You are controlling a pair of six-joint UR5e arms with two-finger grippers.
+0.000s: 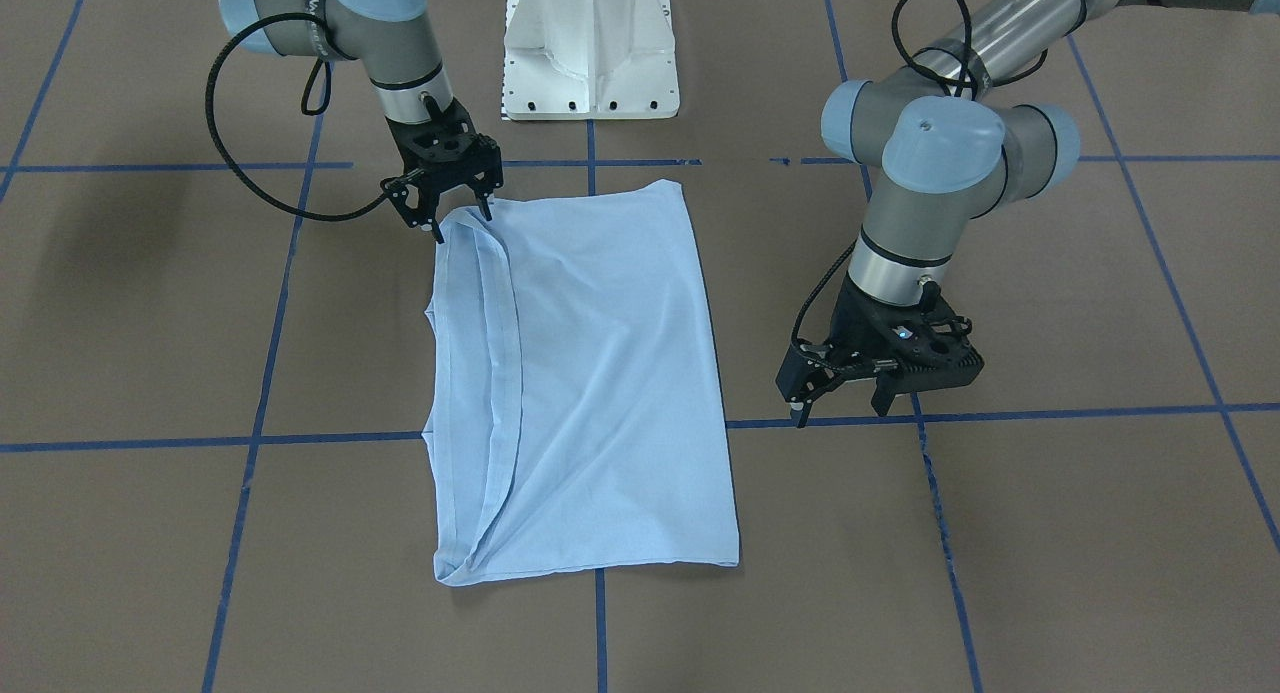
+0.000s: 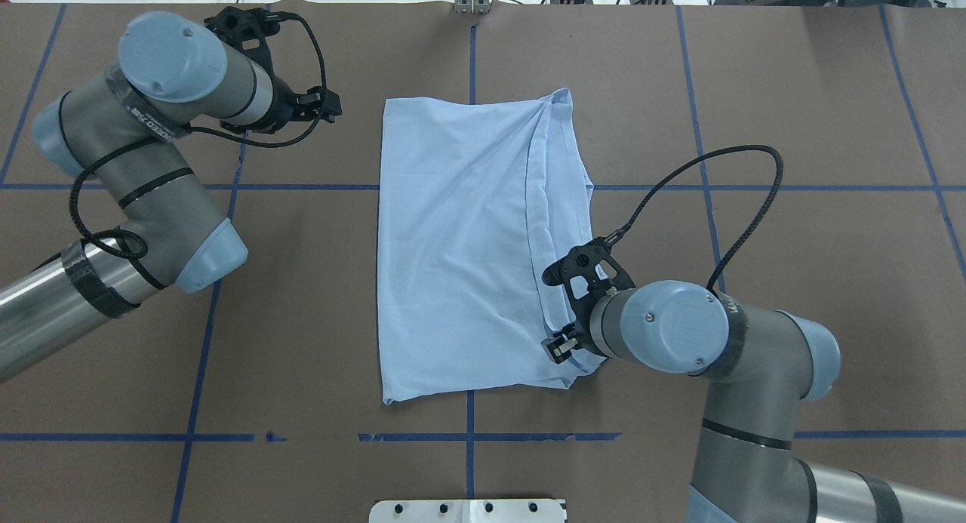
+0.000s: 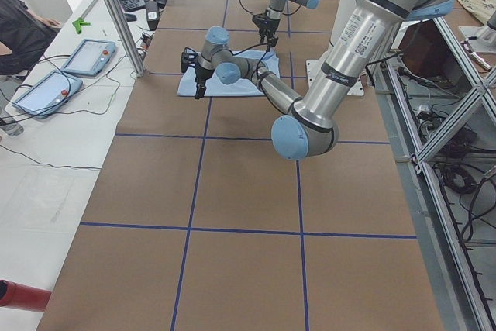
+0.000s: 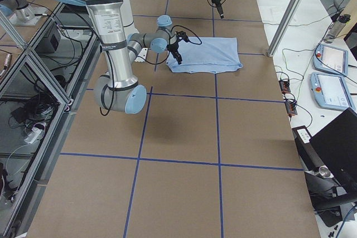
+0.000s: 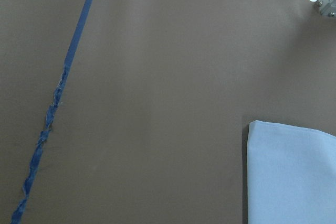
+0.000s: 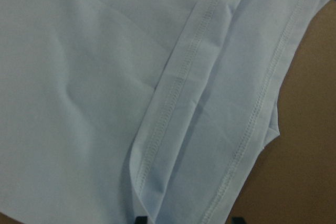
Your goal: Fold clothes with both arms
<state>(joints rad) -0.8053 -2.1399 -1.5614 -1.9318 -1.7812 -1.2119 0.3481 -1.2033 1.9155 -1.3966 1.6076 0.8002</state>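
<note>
The light blue T-shirt (image 1: 600, 373) (image 2: 453, 244) lies flat on the brown table, folded lengthwise into a tall rectangle, with stitched hems stacked along one long side (image 6: 178, 93). My right gripper (image 1: 462, 225) (image 2: 564, 342) is open at the shirt's corner nearest the robot, its tips straddling the hemmed edge. My left gripper (image 1: 845, 405) (image 2: 328, 106) is open and holds nothing. It hovers over bare table beside the shirt's opposite long edge. In the left wrist view only a corner of the shirt (image 5: 294, 177) shows. No print or collar is visible.
The white pedestal base (image 1: 590, 53) stands just behind the shirt. Blue tape lines (image 1: 260, 373) cross the table. Off the far edge are control tablets (image 3: 85, 56) (image 4: 329, 59), cables, a metal post (image 3: 116, 13), and a seated person (image 3: 19, 32).
</note>
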